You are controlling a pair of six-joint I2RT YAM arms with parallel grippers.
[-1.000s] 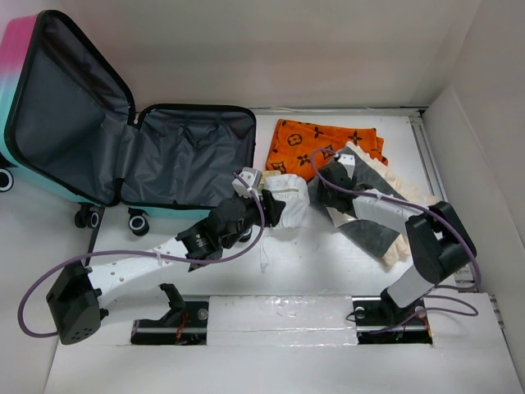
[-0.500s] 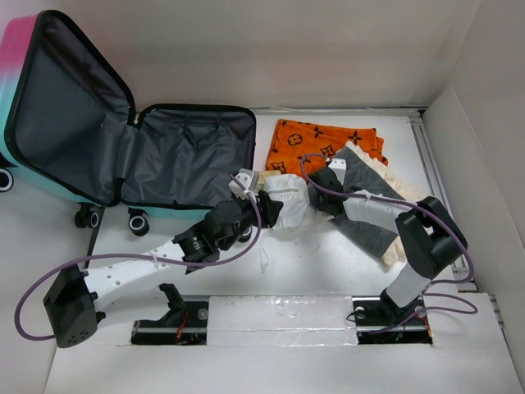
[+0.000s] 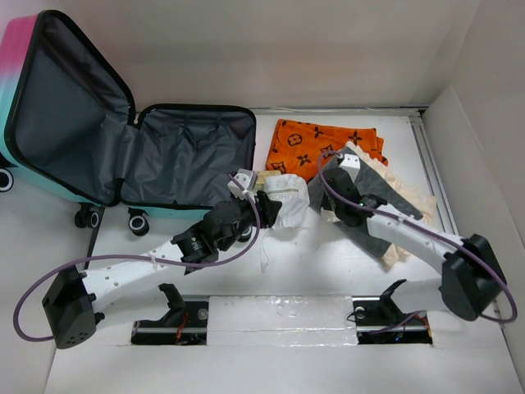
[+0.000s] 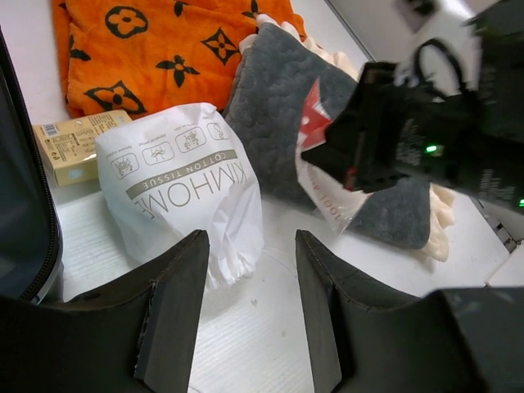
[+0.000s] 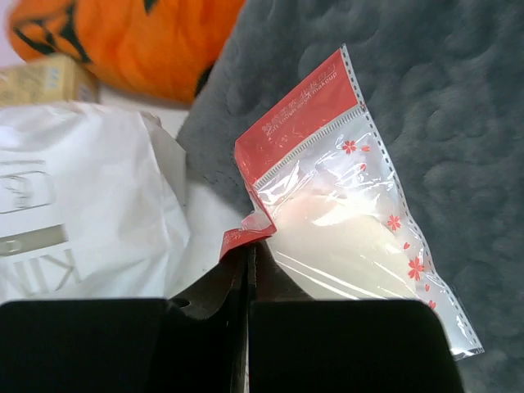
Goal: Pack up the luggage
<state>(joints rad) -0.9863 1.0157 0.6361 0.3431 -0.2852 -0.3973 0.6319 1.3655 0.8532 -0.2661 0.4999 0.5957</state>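
Note:
The luggage [image 3: 182, 168] lies open at the back left, its dark grey lining bare and its pink-to-turquoise lid [image 3: 15, 57] propped up. My left gripper [image 3: 267, 210] [image 4: 250, 241] is open just in front of a white tissue pack [image 3: 285, 199] [image 4: 180, 176], with only bare table between its fingers. My right gripper [image 3: 330, 199] [image 5: 250, 246] is shut on the red-edged corner of a clear plastic pouch [image 5: 344, 237] [image 4: 321, 155]. The pouch hangs above a grey cloth [image 3: 373, 223] [image 5: 442, 98].
An orange patterned scarf [image 3: 328, 144] [image 4: 155, 49] lies behind the tissue pack, with a small yellowish box [image 4: 74, 143] [image 3: 272, 183] beside it. Cream fabric [image 3: 406, 197] shows under the grey cloth. White walls close in the back and right sides.
My right gripper has shut on the pouch's corner, and the right arm's elbow has swung out to the right. The left arm has barely moved.

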